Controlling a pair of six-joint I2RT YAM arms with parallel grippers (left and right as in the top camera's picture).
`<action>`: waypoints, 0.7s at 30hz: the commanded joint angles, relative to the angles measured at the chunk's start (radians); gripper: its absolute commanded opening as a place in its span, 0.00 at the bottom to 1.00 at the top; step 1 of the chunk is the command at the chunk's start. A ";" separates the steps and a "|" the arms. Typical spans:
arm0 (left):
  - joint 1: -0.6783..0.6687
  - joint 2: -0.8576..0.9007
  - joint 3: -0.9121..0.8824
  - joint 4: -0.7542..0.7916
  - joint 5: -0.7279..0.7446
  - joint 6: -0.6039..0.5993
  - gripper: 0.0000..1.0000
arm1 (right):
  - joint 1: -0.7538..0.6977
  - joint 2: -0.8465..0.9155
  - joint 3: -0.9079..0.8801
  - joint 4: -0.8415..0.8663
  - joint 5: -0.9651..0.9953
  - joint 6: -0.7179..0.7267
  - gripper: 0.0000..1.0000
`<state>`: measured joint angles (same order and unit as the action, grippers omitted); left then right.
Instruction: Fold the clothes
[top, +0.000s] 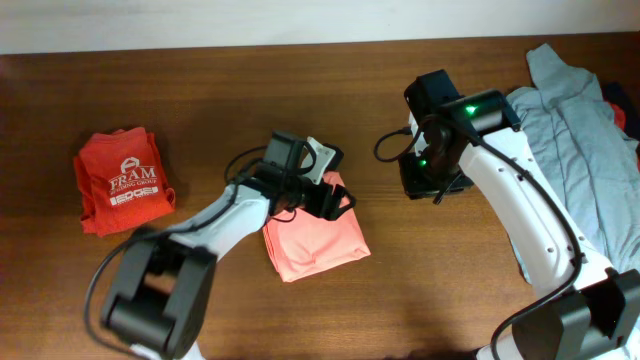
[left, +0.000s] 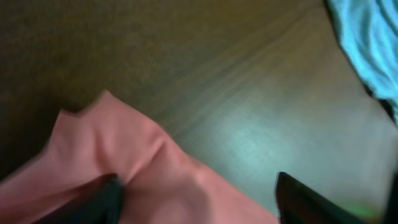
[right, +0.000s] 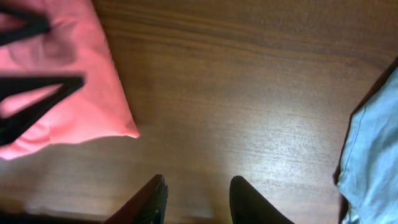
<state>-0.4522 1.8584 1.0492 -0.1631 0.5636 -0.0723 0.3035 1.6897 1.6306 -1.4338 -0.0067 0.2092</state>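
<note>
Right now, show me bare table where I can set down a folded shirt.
Bare wood: the far strip behind the red FRAM shirt; the front gap between the salmon-pink top and the right arm. Crowded: the right end, under the grey-blue garment.

Three garments lay on the one table (top: 200, 90). There was one salmon-pink top (top: 315, 245), folded, directly under the left gripper (top: 335, 197). One red shirt (top: 122, 180) with white print sat well apart from that gripper, on the side away from the right gripper (top: 432, 188). One pale grey-blue garment (top: 575, 130) was spread just beyond the right gripper, on the side away from the left one. Slivers of darker cloth showed at that garment's far edge, too small to count as separate pieces.

Two arms were at the table, the left arm (top: 215, 225) and the right arm (top: 520, 200). Each carried one gripper, making two grippers. Each gripper had two fingers (right: 154, 196), four in all.
</note>
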 joint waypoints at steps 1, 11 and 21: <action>0.003 0.109 0.002 0.073 -0.008 0.013 0.85 | -0.005 0.003 -0.005 -0.008 0.018 0.006 0.38; 0.037 0.009 0.040 0.083 0.151 0.013 0.83 | -0.005 0.003 -0.005 -0.014 0.019 0.006 0.38; 0.233 -0.190 0.041 0.005 -0.013 0.014 0.83 | 0.006 0.003 -0.005 -0.007 -0.184 -0.048 0.34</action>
<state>-0.2634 1.6585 1.0889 -0.1486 0.6071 -0.0677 0.3035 1.6897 1.6302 -1.4475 -0.0528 0.1967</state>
